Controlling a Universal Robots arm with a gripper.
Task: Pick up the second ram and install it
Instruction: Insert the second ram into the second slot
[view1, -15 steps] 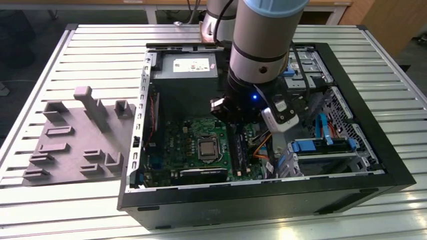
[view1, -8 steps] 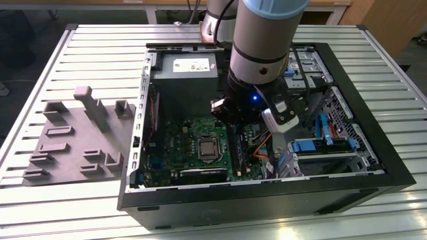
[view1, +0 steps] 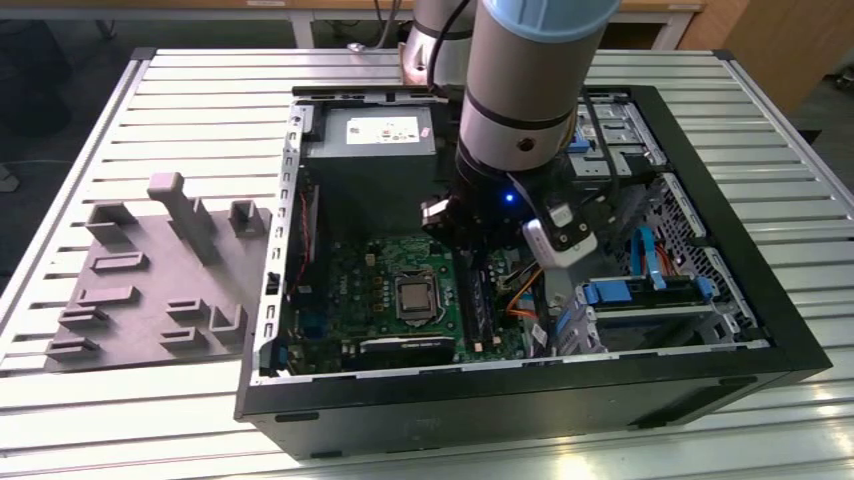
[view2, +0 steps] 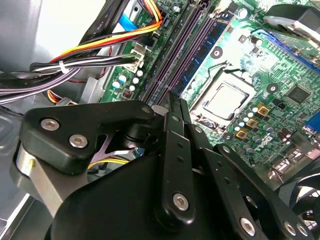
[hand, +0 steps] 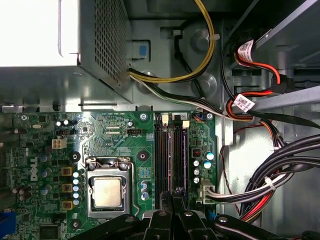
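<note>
Right now I have the gripper (hand: 175, 197) low over the memory slots (hand: 170, 150) at centre frame in the first wrist view, its jaws pressed together. A ram stick (hand: 178, 150) sits in one slot, just beside the CPU socket (hand: 107, 190); I can't tell whether its end clips have latched. I judge uneven pressing could leave it tilted, or flex the motherboard (view1: 387, 290).
</note>
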